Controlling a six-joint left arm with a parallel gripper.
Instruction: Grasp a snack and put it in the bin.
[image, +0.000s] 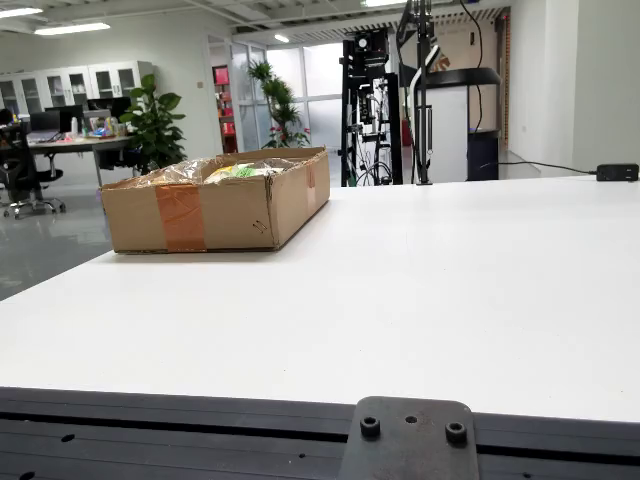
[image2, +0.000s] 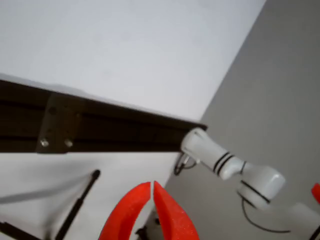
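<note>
In the view from the table's edge, a cardboard bin (image: 217, 207) sits on the white surface (image: 420, 290) at the far left, its long axis running front to back with one corner turned toward the camera. Snack packets (image: 238, 171) in green and yellow show just above its rim under clear plastic, too hidden to make out their lie. In the view that rides on the gripper, the red claw (image2: 151, 186) has its tips pressed together, holding nothing.

White table (image: 450, 300), potted plant (image: 155, 125) & office desk (image: 75, 143) in bkgd.
</note>
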